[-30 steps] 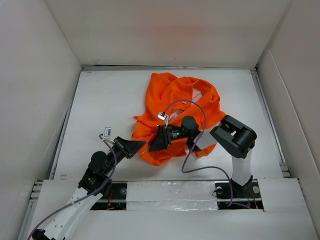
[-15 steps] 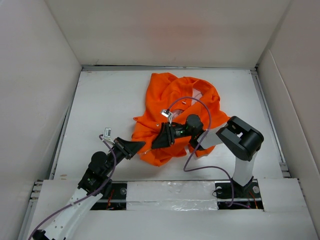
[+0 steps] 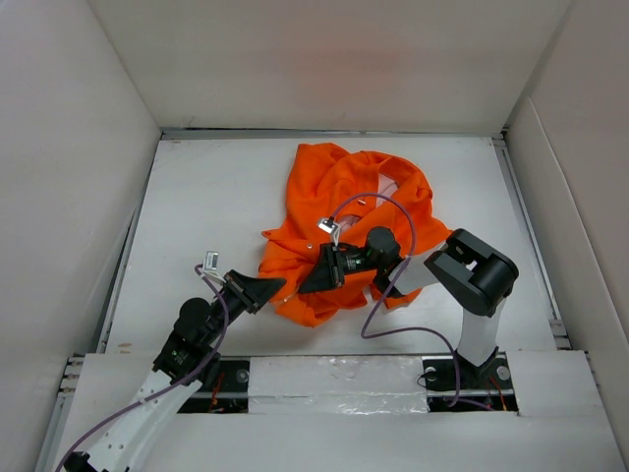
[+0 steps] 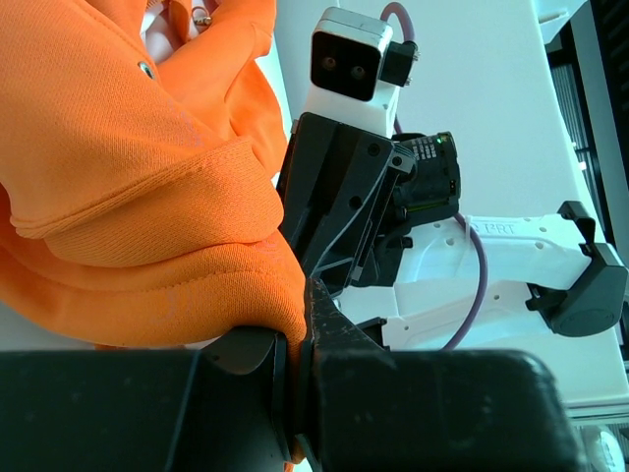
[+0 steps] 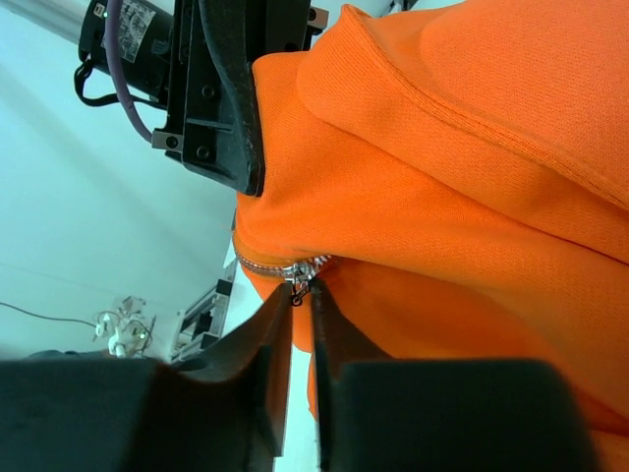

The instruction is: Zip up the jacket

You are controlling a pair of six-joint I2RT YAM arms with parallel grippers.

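Clamping the near hem of the jacket point(image 3: 346, 183), the left gripper point(image 3: 273, 288) is closed on orange cloth. If that hold slips, the fabric could bunch and jam the slider. Just beyond, the right gripper point(image 5: 303, 297) pinches the small zipper pull point(image 5: 299, 284), which might pop free. The jacket lies crumpled mid-bench point(image 3: 216, 206). Since a second ago, the right arm has shifted slightly rightward.
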